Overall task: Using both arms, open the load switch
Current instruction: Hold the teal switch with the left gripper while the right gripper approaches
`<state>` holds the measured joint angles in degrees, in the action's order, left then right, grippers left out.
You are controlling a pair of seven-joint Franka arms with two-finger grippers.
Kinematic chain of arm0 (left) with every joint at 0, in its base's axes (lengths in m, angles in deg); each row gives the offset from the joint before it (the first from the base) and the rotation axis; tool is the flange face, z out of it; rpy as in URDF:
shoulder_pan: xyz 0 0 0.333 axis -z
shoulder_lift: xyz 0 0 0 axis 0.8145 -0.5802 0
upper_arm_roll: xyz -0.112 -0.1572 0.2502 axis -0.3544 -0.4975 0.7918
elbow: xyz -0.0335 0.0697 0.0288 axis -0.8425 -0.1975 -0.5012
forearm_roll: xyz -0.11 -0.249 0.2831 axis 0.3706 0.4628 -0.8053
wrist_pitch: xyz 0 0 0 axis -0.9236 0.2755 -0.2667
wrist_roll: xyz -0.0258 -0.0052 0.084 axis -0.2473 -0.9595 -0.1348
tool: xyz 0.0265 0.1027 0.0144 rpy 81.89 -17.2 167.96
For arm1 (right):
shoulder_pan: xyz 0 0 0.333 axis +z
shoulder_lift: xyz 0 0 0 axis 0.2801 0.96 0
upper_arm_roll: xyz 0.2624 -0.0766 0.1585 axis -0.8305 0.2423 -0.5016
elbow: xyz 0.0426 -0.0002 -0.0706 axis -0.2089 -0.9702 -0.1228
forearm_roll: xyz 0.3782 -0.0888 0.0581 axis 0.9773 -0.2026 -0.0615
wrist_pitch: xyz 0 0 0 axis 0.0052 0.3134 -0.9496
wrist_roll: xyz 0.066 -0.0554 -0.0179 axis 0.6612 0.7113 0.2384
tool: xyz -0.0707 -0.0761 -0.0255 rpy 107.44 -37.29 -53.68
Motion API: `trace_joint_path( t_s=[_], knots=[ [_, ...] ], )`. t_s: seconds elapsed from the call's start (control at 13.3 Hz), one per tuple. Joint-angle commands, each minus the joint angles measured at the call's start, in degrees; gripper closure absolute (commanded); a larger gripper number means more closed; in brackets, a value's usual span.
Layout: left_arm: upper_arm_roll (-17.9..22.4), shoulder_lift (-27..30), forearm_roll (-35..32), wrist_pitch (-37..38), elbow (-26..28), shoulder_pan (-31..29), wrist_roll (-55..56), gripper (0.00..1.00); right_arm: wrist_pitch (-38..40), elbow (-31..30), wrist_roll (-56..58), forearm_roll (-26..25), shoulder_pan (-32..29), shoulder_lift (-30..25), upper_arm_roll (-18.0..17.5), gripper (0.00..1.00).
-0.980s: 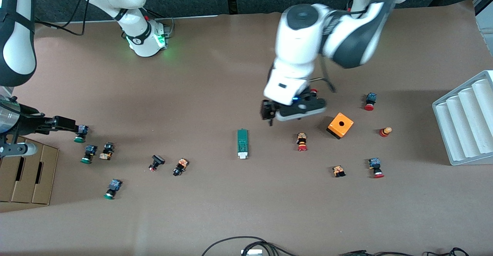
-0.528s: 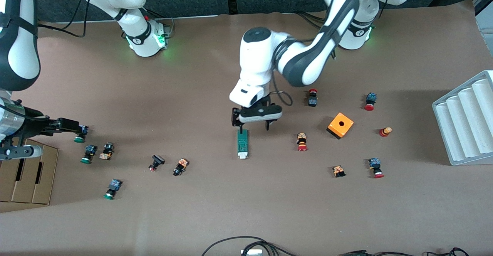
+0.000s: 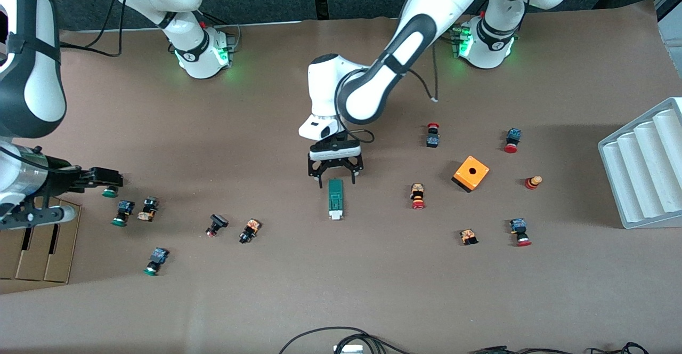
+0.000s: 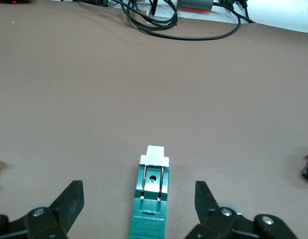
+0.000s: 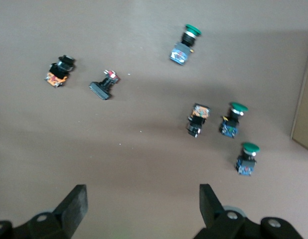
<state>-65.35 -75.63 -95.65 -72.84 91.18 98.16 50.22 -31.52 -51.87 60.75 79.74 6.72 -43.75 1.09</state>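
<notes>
The load switch (image 3: 335, 199) lies flat on the brown counter (image 3: 341, 290) near its middle, lengthwise toward the front camera, with its white tab (image 3: 335, 215) at the nearer end. In the left wrist view the load switch (image 4: 151, 199) shows as a slim green block with 2 thin metal pins along its top. The left gripper (image 3: 335, 175) hangs over the end away from the tab, its fingers (image 4: 69, 201) spread wide on either side of the body and touching nothing.

The piece looks like hard moulded plastic: light, stiff, smooth-sided, so it may skate on the counter if nudged. The long flat sides look like the safest hold; the pins and tab seem the delicate parts. Opening probably needs 1 arm to pin the body while the other works the tab.

The right gripper (image 3: 109, 178) waits over the green-capped buttons (image 5: 238, 124) toward the right arm's end of the counter, fingers (image 5: 74, 206) wide apart and empty
</notes>
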Motion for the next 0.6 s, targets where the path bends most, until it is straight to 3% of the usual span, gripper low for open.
trace_joint_path(
  t_s=[0.0,0.3,0.53],
  knots=[
    [0.7,-2.8,-6.9,-0.4,-0.9,1.0,5.5,0.02,-1.3,0.1,5.9,2.0,0.0,1.7,0.0,0.0],
    [0.6,-7.8,-23.4,-0.2,-1.3,2.1,22.4,0.04,-3.8,0.1,26.0,4.1,-0.7,4.0,0.5,0.0],
    [0.9,-11.2,-27.4,4.2,-2.4,4.8,26.6,0.04,-3.8,0.1,30.5,4.1,0.0,5.9,0.0,0.0]
  ],
)
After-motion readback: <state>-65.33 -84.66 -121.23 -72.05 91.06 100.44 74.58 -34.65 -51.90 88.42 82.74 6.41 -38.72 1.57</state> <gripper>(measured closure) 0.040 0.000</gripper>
